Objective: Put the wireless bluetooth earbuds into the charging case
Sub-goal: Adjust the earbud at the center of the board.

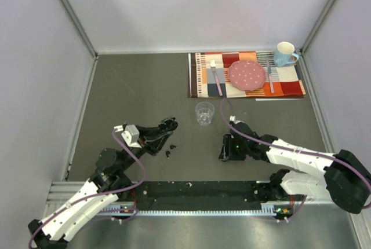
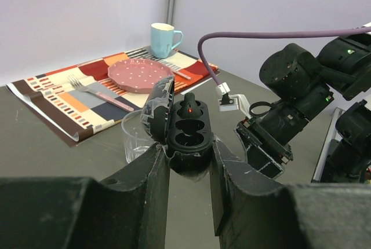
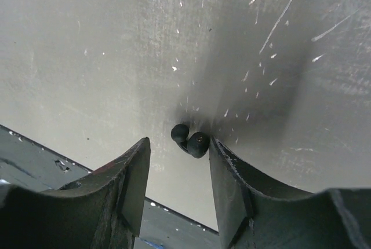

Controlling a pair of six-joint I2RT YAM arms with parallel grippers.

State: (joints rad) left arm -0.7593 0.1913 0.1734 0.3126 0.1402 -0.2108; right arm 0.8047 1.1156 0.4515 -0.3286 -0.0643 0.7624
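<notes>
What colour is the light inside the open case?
The light is red; left wrist view shows it best.

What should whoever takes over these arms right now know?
Left gripper: jaws shut on the open charging case.
Right gripper: jaws open, down at the table around a table earbud, not yet gripped.
Done: a seated earbud sits in the case; the slot next to it is empty.
Left: grip the table earbud and seat it. Two loose earbuds lie by the left arm.
</notes>
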